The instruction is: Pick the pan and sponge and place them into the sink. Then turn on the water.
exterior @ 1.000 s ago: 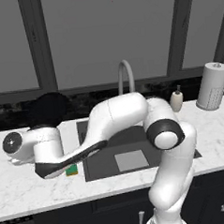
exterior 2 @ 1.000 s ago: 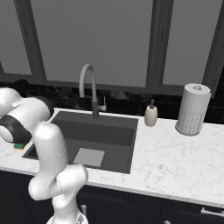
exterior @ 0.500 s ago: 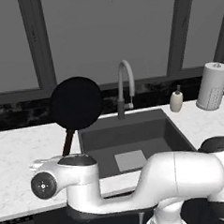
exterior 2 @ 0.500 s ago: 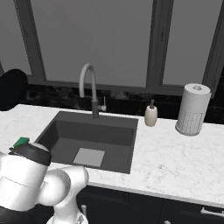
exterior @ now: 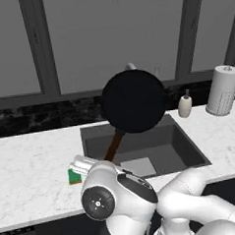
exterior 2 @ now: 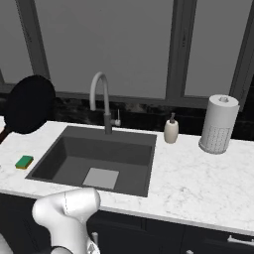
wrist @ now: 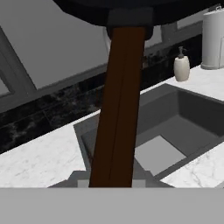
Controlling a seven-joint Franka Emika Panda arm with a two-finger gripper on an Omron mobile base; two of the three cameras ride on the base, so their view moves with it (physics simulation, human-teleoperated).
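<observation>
One pan (exterior: 133,101) is up in the air, its round black face tilted toward the cameras and its brown handle running down and to the left. In the left base view the pan hangs over the back left part of the sink (exterior: 188,147), hiding most of the faucet behind it. In the right base view the pan (exterior 2: 30,104) appears left of the sink (exterior 2: 130,171), above the left stretch of counter (exterior 2: 198,178).

Gripper: closed tight on the lower end of the pan's handle (wrist: 118,109). In the hand view the handle rises straight up from the bottom edge to the pan's dark rim; the fingertips themselves cannot be made out.

Sponge (exterior 2: 24,161): green top up, flat on the counter just beside the sink's left edge, toward the front. In the left base view the sponge (exterior: 75,176) is partly hidden behind the arm.

Sink: dark grey basin with a lighter square patch on its floor; nothing lies in it.

Faucet (exterior 2: 100,99): grey gooseneck at the back edge of the sink, no water running.

Soap bottle (exterior 2: 171,130): on the counter at the sink's back right corner. Paper towel roll (exterior 2: 219,124): upright, further right along the counter.
</observation>
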